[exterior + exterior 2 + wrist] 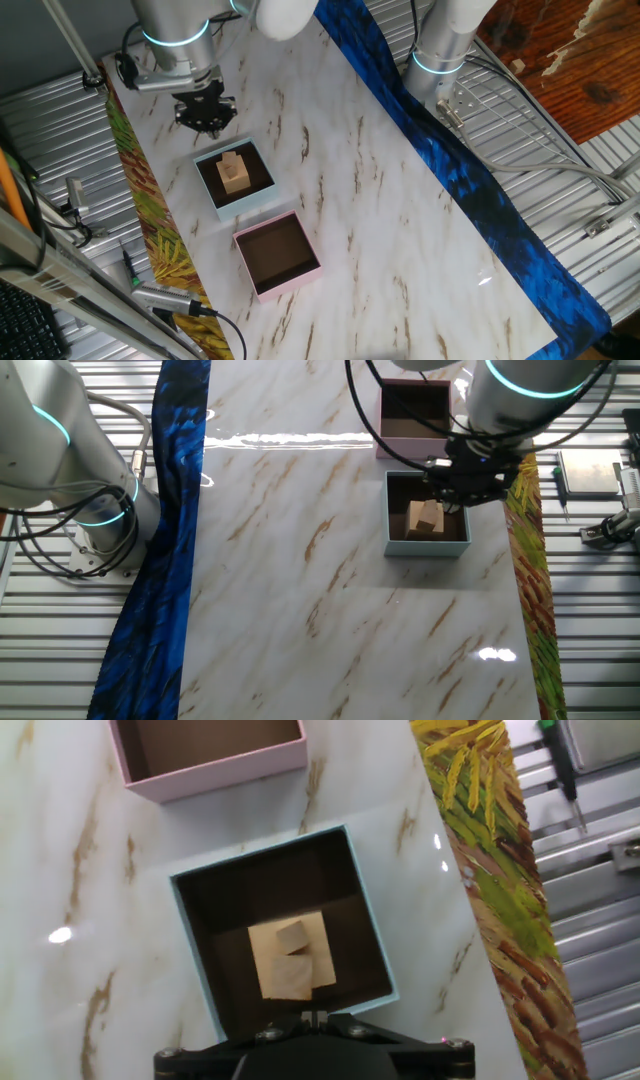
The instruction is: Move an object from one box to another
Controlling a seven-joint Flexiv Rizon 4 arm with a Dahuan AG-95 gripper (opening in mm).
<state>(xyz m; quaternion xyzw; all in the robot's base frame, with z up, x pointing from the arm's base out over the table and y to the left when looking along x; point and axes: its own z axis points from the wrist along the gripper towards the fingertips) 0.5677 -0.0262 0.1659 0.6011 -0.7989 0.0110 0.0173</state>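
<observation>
Block (291,960): pale wood, seemingly a flat piece with a smaller cube on top, resting near the middle of the blue box (377,935), clear of all four walls.
Blue box: on the table (400,200), just beside the pink box (300,280), nearest walls close together.
Pink box: dark floor bare, nothing inside.
Claw (206,112): above the far edge of the blue box, not over the block's middle; holding nothing; fingers together.
Step in hand: likely the approach before the pick.
Doing it well: centre over the block first, then drop straight down; line the fingers up with two flat opposite faces; grip low enough to catch the base piece if the two parts are joined, which cannot be told.
Edges: blue walls low but near the block on every side; lift well above the rim before travelling sideways.
Open room: wide bare marble beside both boxes; blue cloth strip (470,190) well apart; short, unobstructed path to the pink box.
</observation>
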